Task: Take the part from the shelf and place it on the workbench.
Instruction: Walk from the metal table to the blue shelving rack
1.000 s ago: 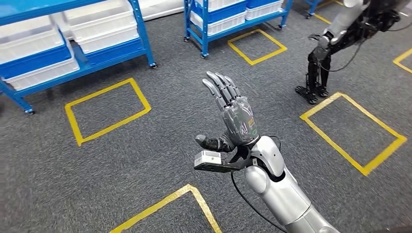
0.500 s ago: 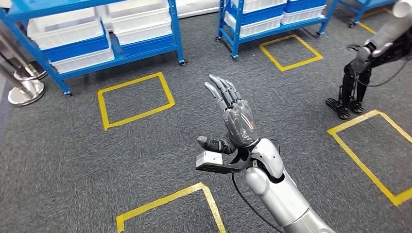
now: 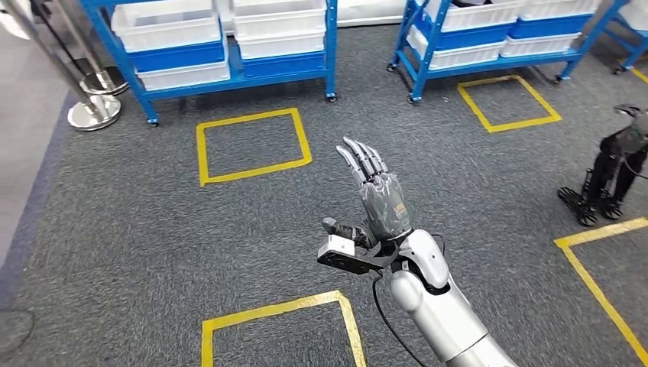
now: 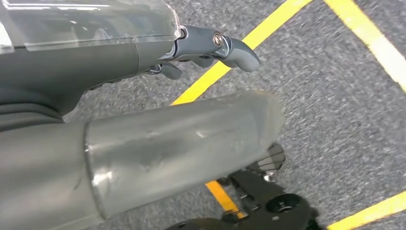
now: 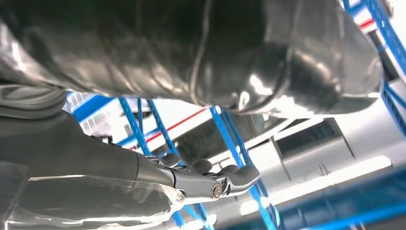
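My right hand point(image 3: 376, 197) is raised in front of me over the grey carpet, fingers straight and apart, thumb out to the side, holding nothing. In the right wrist view its fingers point(image 5: 210, 183) stand spread before blue shelf posts. A blue shelf point(image 3: 221, 47) with white bins point(image 3: 166, 23) stands ahead on the left, and a second blue shelf point(image 3: 489, 37) with white bins ahead on the right. What lies in the bins is too small to tell. My left hand point(image 4: 143, 120) hangs over the carpet with nothing in it, its fingers point(image 4: 225, 45) loosely extended.
Yellow tape squares mark the carpet: one before the left shelf point(image 3: 252, 145), one before the right shelf point(image 3: 508, 103), one near my feet point(image 3: 275, 313). Another robot's dark legs point(image 3: 611, 176) stand at the right. Metal post bases point(image 3: 93, 112) sit at the far left.
The camera has turned, so the whole scene has slid to the right and the shelves now lie straight ahead. My right hand has begun to sink, still spread.
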Controlling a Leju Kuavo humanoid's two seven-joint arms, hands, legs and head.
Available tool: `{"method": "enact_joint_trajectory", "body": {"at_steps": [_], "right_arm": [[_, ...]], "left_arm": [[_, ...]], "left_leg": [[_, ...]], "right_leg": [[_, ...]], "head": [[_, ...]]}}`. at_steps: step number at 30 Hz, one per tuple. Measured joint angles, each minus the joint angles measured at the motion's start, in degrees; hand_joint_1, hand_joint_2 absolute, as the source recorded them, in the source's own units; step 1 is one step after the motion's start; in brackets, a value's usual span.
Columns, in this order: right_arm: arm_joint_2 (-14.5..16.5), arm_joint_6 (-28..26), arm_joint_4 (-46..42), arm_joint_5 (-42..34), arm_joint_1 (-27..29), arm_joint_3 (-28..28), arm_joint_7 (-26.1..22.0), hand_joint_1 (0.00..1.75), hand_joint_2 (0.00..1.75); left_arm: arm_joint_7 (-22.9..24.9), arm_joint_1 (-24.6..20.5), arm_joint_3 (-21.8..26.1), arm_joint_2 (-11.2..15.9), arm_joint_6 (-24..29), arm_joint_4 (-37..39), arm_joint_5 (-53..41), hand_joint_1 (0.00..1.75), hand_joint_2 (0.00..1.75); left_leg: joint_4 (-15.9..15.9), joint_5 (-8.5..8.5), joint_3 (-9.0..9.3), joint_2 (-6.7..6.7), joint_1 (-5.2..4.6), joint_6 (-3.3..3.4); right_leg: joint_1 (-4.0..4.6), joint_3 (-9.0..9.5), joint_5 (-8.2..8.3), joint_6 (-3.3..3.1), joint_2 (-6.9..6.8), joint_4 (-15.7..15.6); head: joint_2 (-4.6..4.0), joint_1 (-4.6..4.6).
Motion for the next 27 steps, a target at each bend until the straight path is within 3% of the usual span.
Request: {"method": "enact_joint_trajectory", "body": {"at_steps": [2, 3, 5, 6, 8, 10, 12, 13, 14, 16, 18, 20, 23, 25, 27], "right_arm": [[0.03, 0.49, 2.34, 1.08, -0.14, -0.35, 0.49, 0.0, 0.0], [0.05, 0.68, 3.97, 1.71, -0.16, -0.43, 0.73, 0.0, 0.0], [0.18, 0.91, 7.68, 2.68, -0.11, -0.47, 0.96, 0.0, 0.0], [0.36, 0.91, 9.57, 3.08, -0.09, -0.47, 0.99, 0.0, 0.0], [0.88, 1.23, 12.8, 3.84, -0.1, -0.47, 1.26, 0.0, 0.0], [1.22, 2.61, 16.59, 5.04, -0.03, -0.47, 2.44, 0.0, 0.0], [1.42, 5.43, 22.07, 6.79, 0.1, -0.45, 4.7, 0.0, 0.0], [1.62, 7.43, 25.4, 7.46, 0.13, -0.41, 5.97, 0.0, 0.0], [1.9, 10.01, 29.1, 7.64, 0.17, -0.38, 7.19, 0.0, 0.0], [2.63, 16.1, 36.44, 5.1, 0.56, -0.67, 8.68, 0.0, 0.0], [3.32, 21.34, 42.81, -0.88, 1.64, -2.34, 9.67, 0.0, 0.87], [3.92, 23.65, 47.85, -7.05, 3.3, -5.47, 12.24, 0.0, 1.75], [4.17, 23.34, 53.07, -12.78, 6.37, -11.04, 16.17, 0.0, 1.75], [3.84, 22.63, 55.78, -14.66, 8.67, -14.17, 17.02, 0.0, 1.75], [3.54, 22.07, 57.82, -15.98, 11.22, -16.89, 17.31, 0.0, 1.75]], "left_arm": [[-0.05, -0.09, 0.02, -0.23, -0.16, 0.0, -0.15, 0.0, 0.0], [-0.06, -0.14, 0.04, -0.34, -0.21, 0.0, -0.18, 0.0, 0.0], [0.04, -0.06, 0.16, -0.56, -0.23, 0.02, -0.22, 0.0, 0.0], [0.13, 0.11, 0.24, -0.66, -0.23, 0.04, -0.27, 0.0, 0.0], [0.32, 0.34, 0.32, -0.78, -0.22, 0.1, -0.39, 0.0, 0.0], [0.47, 0.17, 0.35, -0.85, -0.21, 0.16, -0.49, 0.0, 0.0], [0.74, 0.02, 0.39, -0.92, -0.23, 0.22, -0.63, 0.0, 0.0], [0.98, 0.11, 0.4, -0.97, -0.25, 0.25, -0.7, 0.0, 0.0], [1.29, 0.22, 0.43, -1.01, -0.26, 0.27, -0.75, 0.0, 0.0], [2.08, 0.33, 0.67, -1.05, -0.26, 0.28, -0.58, 0.0, 0.0], [3.04, 0.26, 1.31, -1.14, -0.09, 0.29, -0.17, 0.0, 0.87], [3.87, 0.33, 2.04, -1.28, 0.16, 0.31, 0.17, 0.0, 1.75], [4.36, 0.55, 2.94, -1.75, 0.45, 0.34, 0.58, 0.0, 1.75], [4.26, 0.57, 3.43, -2.1, 0.67, 0.37, 0.77, 0.0, 1.75], [4.03, 0.72, 3.9, -2.33, 0.89, 0.42, 0.91, 0.0, 1.75]], "left_leg": [[0.25, -0.02, -0.23, -1.39, -0.08, -0.37], [0.28, 0.05, -0.41, -2.02, -0.03, -0.68], [0.1, 0.32, -0.75, -3.38, 0.11, -1.46], [0.22, 0.27, -0.88, -3.3, 0.18, -1.76], [2.54, -1.24, -1.95, -0.9, 0.04, -2.2], [9.03, -4.65, -4.91, 2.26, -0.01, -2.52], [14.74, -6.76, -7.67, 3.3, 0.11, -2.82], [14.94, -6.37, -7.71, 3.52, 0.14, -2.89], [12.97, -5.04, -6.59, 3.69, 0.16, -2.89], [5.42, -1.9, -2.29, 4.08, 0.08, -2.58], [0.42, -0.68, 0.5, 4.36, -0.22, -1.99], [-0.29, -0.82, 0.83, 4.3, -0.52, -1.39], [-1.21, -0.62, 1.69, 4.11, -0.17, -0.35], [-1.43, -0.66, 1.98, 4.03, -0.09, 0.2], [-1.36, -0.8, 2.0, 3.74, -0.14, 0.47]], "right_leg": [[-0.19, 2.97, 2.7, -0.28, 2.42, -6.76], [-0.2, 3.69, 3.0, -0.37, 3.19, -8.44], [-0.11, 4.03, 2.88, -0.64, 2.54, -9.13], [-0.14, 4.23, 3.02, -0.94, 1.85, -9.41], [-0.28, 4.67, 3.32, -1.62, 0.51, -10.05], [-0.06, 4.86, 3.32, -2.02, -1.05, -10.31], [0.13, 4.88, 3.16, -2.19, -2.76, -10.29], [0.17, 4.9, 3.06, -2.19, -3.38, -10.27], [0.19, 4.94, 2.95, -2.1, -3.89, -10.24], [0.26, 5.05, 2.69, -1.73, -4.66, -10.12], [0.41, 5.07, 2.49, -1.24, -5.2, -10.02], [0.41, 5.25, 2.44, -0.71, -5.43, -10.12], [0.18, 4.84, 0.79, 0.2, -3.78, -8.19], [0.06, 1.87, -2.55, 0.55, -1.93, -1.99], [0.03, -1.66, -4.83, 0.73, -1.36, 4.51]], "head": [[0.0, -0.01], [0.0, -0.01], [0.0, -0.01], [0.0, 0.0], [0.0, -0.04], [0.0, -0.07], [0.0, -0.06], [0.0, -0.05], [0.0, -0.05], [0.0, -0.06], [0.0, -0.05], [0.0, -0.04], [0.0, -0.03], [0.0, -0.01], [0.0, 0.0]]}}
